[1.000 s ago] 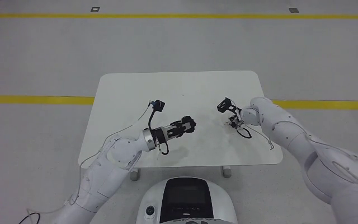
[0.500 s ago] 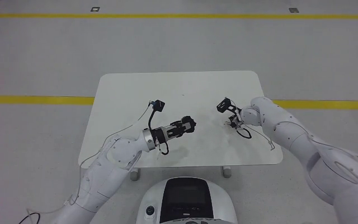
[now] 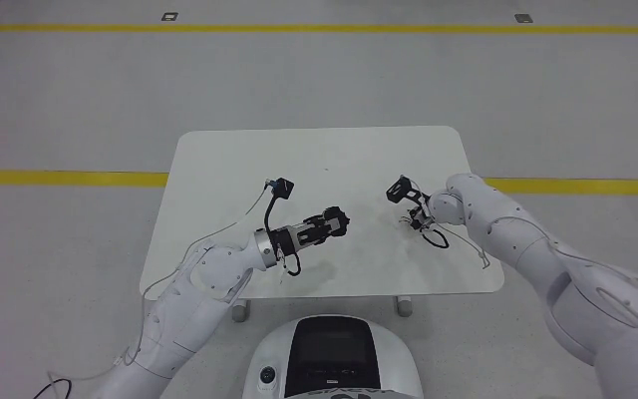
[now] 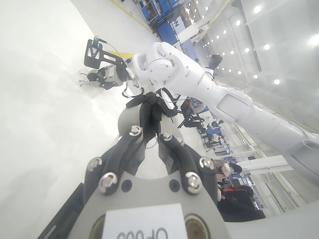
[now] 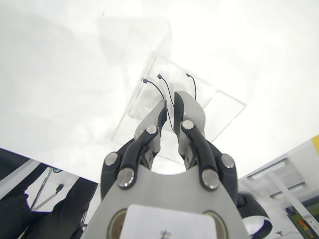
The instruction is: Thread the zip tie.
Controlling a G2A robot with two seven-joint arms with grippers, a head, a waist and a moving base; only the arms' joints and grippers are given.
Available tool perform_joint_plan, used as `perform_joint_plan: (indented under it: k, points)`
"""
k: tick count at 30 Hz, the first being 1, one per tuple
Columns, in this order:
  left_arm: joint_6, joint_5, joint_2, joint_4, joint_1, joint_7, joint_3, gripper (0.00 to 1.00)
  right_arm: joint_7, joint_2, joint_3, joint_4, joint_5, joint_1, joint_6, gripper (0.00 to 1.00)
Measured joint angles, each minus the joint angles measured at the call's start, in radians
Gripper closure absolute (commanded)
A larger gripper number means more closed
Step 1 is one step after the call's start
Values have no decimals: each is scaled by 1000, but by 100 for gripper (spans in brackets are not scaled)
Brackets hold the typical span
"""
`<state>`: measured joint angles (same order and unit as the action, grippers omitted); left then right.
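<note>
While my R pincer point(image 5: 170, 98) is open just a slit, fingers point(image 5: 179, 108) either side of the middle zip tie point(image 5: 166, 87), contact unclear, that tie stands on a clear plate point(image 5: 224, 115) under the tips. L pincer point(image 4: 149, 106) closed; dark bit point(image 4: 135, 101) at tips, can't ID.

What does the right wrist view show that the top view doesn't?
Right wrist view: three black zip ties rising from a clear plate, one running between the right end effector's open fingers. Top view: the left end effector, apart from the right, and yellow floor lines. Both: the right end effector over the white table.
</note>
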<state>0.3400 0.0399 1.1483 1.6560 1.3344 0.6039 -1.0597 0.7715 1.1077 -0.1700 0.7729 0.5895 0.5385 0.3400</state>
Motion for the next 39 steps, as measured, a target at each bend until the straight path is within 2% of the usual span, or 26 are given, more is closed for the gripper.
perform_joint_plan:
  k: [22, 26, 27, 39]
  points:
    - [0, 0, 0, 0, 0, 0, 0, 100, -1, 28, 0, -52, -3, -2, 0, 90]
    - [0, 0, 0, 0, 0, 0, 0, 100, 5, 32, 0, -56, -6, -2, 0, 100]
    - [0, 0, 0, 0, 0, 0, 0, 100, 5, 33, 0, -57, -7, -2, 0, 100]
    - [0, 0, 0, 0, 0, 0, 0, 100, -33, 24, 0, -52, -9, -9, 0, 100]
